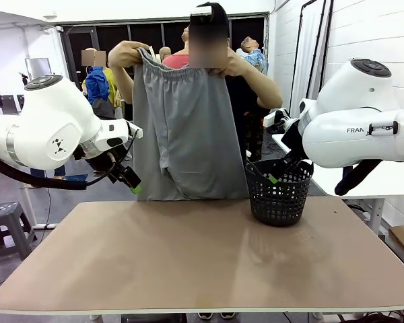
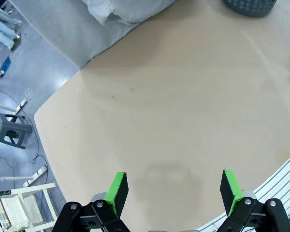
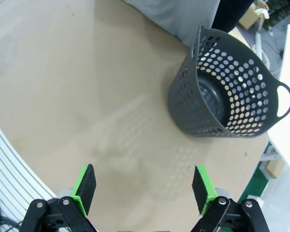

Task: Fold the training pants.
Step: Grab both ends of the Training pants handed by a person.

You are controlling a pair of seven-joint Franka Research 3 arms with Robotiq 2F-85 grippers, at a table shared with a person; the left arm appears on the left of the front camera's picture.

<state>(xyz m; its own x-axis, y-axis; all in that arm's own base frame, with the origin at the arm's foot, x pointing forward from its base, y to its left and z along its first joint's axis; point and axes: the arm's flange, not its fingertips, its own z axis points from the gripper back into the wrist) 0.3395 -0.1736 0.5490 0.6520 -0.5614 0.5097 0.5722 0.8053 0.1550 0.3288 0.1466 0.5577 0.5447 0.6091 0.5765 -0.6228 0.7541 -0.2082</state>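
Observation:
A person at the far side holds the light grey training pants (image 1: pixel 188 134) up by the waistband with both hands (image 1: pixel 124 52), and the legs hang down to the table's far edge. The hem of the pants (image 2: pixel 121 9) appears at the top of the left wrist view, and a corner of the pants (image 3: pixel 183 14) tops the right wrist view. My left gripper (image 1: pixel 131 182) hangs open at the left, just beside the pants' lower left edge. Above bare tabletop its green pads (image 2: pixel 117 189) stand wide apart. My right gripper (image 3: pixel 144 188) is open too, near the basket.
A black mesh basket (image 1: pixel 279 195) stands on the table (image 1: pixel 202 256) at the far right, empty inside as the basket (image 3: pixel 232 96) appears from the right wrist. A grey stool (image 2: pixel 10 129) and a white rack sit on the floor to the left.

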